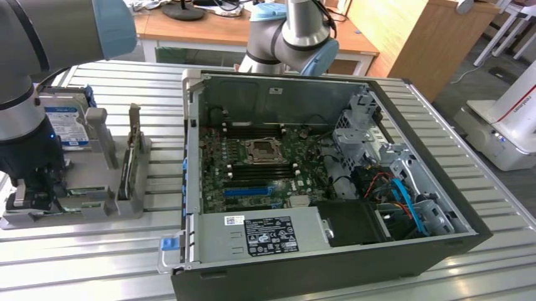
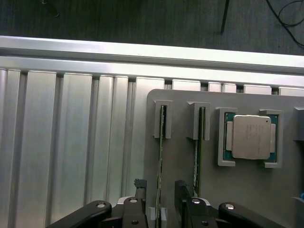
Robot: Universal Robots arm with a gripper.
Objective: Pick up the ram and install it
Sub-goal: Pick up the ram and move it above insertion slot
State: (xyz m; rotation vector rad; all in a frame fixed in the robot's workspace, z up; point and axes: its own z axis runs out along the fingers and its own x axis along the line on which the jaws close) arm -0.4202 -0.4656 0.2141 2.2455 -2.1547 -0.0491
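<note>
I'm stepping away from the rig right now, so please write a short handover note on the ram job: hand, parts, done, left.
Hand: open, with one finger on either side of the ram. No grip yet.
Ram: stands on edge in the grey holder.
Second stick: in the neighbouring slot, with the processor in its nest beside it.
Computer case: open, to the exterior view's right of the holder.
Done: hand lined up on the ram.
Left: gripping, lifting, and installing on the motherboard.

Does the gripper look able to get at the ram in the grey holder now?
Probably yes: the open gripper has one finger on each side of the ram standing on edge in the grey holder, and nothing blocks it.
</note>
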